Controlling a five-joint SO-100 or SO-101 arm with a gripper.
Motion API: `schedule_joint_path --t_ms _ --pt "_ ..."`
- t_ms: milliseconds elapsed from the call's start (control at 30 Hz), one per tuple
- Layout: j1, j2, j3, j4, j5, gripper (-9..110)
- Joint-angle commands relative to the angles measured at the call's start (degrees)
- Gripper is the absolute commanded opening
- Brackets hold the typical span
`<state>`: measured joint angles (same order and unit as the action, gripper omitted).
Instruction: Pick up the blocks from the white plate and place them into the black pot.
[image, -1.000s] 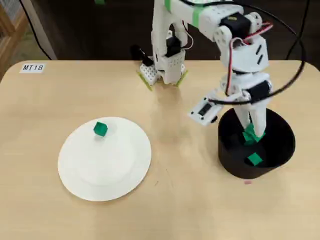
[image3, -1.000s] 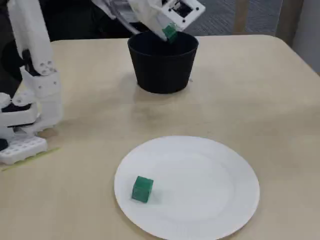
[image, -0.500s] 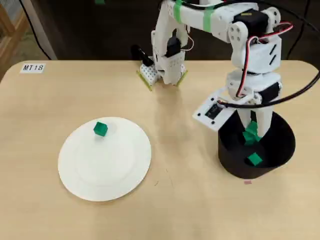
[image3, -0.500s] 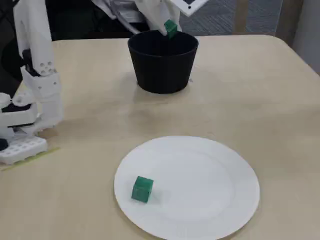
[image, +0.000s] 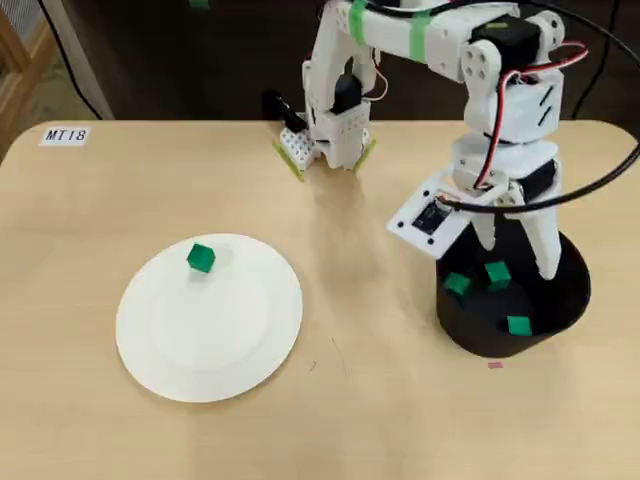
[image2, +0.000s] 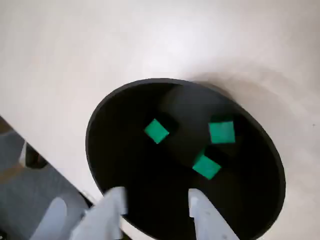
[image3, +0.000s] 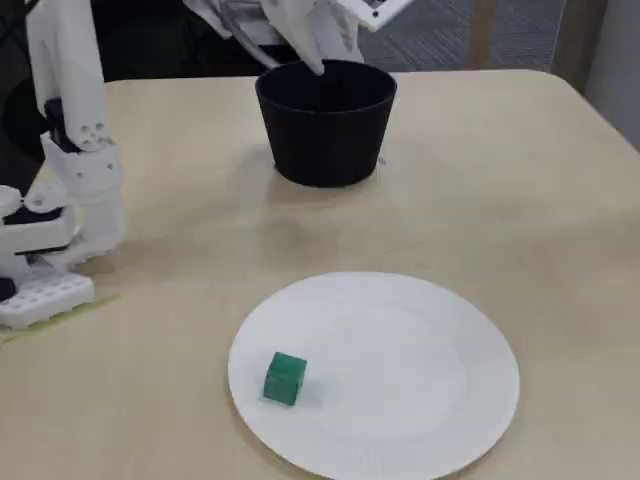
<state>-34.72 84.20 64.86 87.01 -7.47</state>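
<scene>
A pale beige wooden counter (image: 380, 420) with rounded corners carries everything; dark floor lies beyond its far edge. A white label (image: 66, 135) at the overhead view's top-left corner reads "MT18". The large round white plate (image: 240, 345) sits left of centre, holding one small bright green cube (image: 201, 257) near its rim, with bare counter around it. Three green cubes (image2: 158, 131) lie inside the matte black round pot (image: 572, 300) at right. The white fingers (image2: 202, 210) hang apart and empty over the pot's rim.

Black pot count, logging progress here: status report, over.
Gripper above black pot, jaws open, empty. Three blocks in pot. One block left on white plate. Nothing in the way.
</scene>
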Motion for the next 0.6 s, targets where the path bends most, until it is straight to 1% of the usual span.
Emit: schedule_joint_path --t_ms 0,100,200,300,433,567 --pt "2.7 2.5 -3.2 1.1 2.1 -2" --pt "7.6 5.3 -3.2 2.6 2.5 -2" --pt "14.8 9.0 -2.5 4.0 2.3 -2" --pt "25.5 11.7 -0.9 7.5 0.3 -2" --pt "41.1 17.2 7.7 6.9 -3.8 -2" --pt "53.1 19.1 12.5 6.8 -7.6 -2"
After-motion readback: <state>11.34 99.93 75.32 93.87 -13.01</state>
